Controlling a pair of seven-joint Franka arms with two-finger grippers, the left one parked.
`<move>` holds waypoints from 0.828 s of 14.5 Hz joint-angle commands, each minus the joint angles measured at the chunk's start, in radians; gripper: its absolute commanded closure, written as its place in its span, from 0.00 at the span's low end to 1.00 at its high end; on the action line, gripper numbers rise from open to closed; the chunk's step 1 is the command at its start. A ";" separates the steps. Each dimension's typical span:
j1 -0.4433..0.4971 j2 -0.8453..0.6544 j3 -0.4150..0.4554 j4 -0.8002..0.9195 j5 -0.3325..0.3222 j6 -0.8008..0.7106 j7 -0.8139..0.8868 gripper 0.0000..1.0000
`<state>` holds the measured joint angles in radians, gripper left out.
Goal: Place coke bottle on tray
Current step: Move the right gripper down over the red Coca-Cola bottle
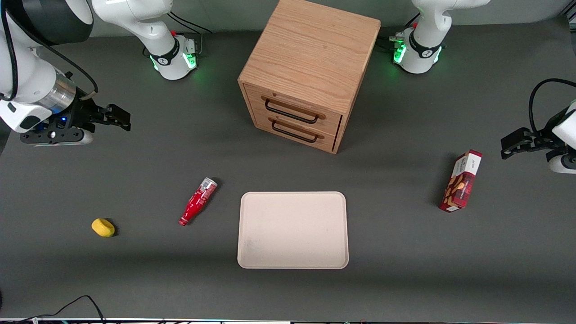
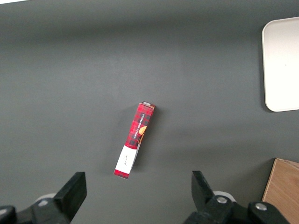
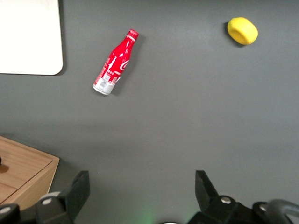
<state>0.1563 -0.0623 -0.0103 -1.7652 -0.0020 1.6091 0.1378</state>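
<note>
The coke bottle [image 1: 197,201] lies on its side on the dark table beside the tray [image 1: 293,229], toward the working arm's end, with its red cap nearer the front camera. The tray is beige, flat and bare. In the right wrist view the coke bottle [image 3: 115,63] lies next to a corner of the tray [image 3: 29,37]. My right gripper [image 1: 118,118] is open and empty. It hangs above the table at the working arm's end, farther from the front camera than the bottle and well apart from it. In the right wrist view the gripper [image 3: 142,189] shows only bare table between its fingers.
A wooden drawer cabinet [image 1: 308,72] with two closed drawers stands farther from the front camera than the tray. A yellow lemon-like object [image 1: 103,227] lies beside the bottle toward the working arm's end. A red snack box [image 1: 461,181] lies toward the parked arm's end.
</note>
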 commanded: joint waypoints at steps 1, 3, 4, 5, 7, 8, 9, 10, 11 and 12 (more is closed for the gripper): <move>-0.020 0.021 0.009 0.032 0.034 -0.023 -0.012 0.00; -0.020 0.024 0.009 0.038 0.036 -0.023 -0.024 0.00; -0.020 0.024 0.007 0.038 0.034 -0.023 -0.029 0.00; -0.014 0.027 0.015 0.036 0.034 -0.025 -0.009 0.00; -0.001 0.068 0.016 0.038 0.034 -0.028 0.081 0.00; 0.002 0.100 0.020 0.039 0.034 -0.017 0.113 0.00; 0.008 0.146 0.036 0.047 0.027 -0.011 0.121 0.00; 0.009 0.194 0.050 0.053 0.023 0.014 0.137 0.00; 0.009 0.220 0.055 0.046 0.022 0.061 0.191 0.00; 0.011 0.243 0.064 0.033 0.022 0.121 0.265 0.00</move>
<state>0.1608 0.1001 0.0398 -1.7629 0.0125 1.6684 0.2913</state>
